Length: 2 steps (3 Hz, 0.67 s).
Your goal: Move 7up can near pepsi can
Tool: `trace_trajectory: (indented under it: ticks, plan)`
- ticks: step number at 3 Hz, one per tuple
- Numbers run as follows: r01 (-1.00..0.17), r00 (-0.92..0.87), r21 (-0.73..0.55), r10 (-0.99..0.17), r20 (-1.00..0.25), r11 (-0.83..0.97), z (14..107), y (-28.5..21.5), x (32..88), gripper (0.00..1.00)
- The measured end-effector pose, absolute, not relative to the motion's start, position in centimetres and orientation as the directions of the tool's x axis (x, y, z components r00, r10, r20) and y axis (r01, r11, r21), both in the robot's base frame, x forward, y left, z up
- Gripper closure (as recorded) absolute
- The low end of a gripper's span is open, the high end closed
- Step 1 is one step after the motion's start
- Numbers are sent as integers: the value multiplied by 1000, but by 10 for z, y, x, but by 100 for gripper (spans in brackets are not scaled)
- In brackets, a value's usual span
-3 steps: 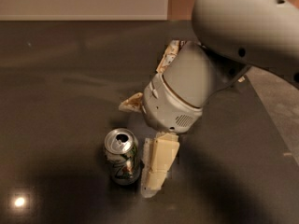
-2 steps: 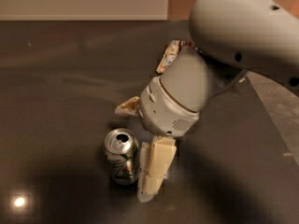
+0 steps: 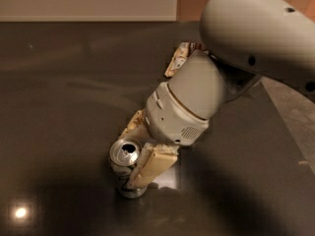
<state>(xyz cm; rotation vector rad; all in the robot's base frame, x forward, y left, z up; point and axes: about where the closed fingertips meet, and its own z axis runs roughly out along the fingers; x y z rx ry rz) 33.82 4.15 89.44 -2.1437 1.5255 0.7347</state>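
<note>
The 7up can [image 3: 124, 157], silvery with an open shiny top, stands upright on the dark table [image 3: 59, 107] at the lower middle. My gripper [image 3: 141, 148] reaches down from the upper right and is closing around the can. One tan finger [image 3: 149, 167] is at its right side. The other finger [image 3: 134, 126] sits just behind its top. The pepsi can is out of view, possibly hidden behind my arm.
A crinkled snack bag [image 3: 178, 59] lies on the table behind my arm, partly hidden by it. The table's right edge [image 3: 283, 127] runs diagonally, with grey floor beyond. A wall stands along the back.
My gripper has shifted left onto the can, and its two fingers have drawn together around it. The can stays in place.
</note>
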Motion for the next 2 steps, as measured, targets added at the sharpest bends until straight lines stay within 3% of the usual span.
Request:
trace_trajectory:
  ticks: [2]
  plan:
    - [-970,202,-27,-734,-648,-243,912,29,354,87]
